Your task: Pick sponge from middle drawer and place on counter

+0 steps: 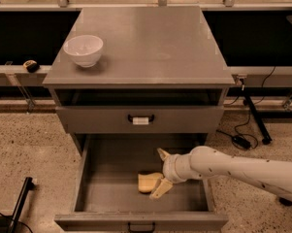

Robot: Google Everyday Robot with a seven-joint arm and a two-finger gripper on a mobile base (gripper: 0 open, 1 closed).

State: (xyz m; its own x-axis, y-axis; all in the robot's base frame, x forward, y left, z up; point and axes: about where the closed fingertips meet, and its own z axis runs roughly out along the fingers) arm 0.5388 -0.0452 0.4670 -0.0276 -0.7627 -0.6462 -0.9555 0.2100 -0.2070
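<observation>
You've got a white bowl (pixel 82 50); left of it, a small dark object (pixel 31 65); well to its lower right, a black cable (pixel 241 141) on the floor.

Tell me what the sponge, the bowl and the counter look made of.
The sponge: soft foam, probably; pale yellow, matte, rounded edges. The bowl: likely ceramic or plastic; white with a slight sheen. The counter: smooth grey laminate or painted metal, can't tell; faint reflections. The gripper is in the open drawer at the sponge, open.

The white arm (pixel 242 169) reaches in from the right, nearly level, ending in the gripper (pixel 160 172), low in mid-view, its two fingers spread apart.
</observation>
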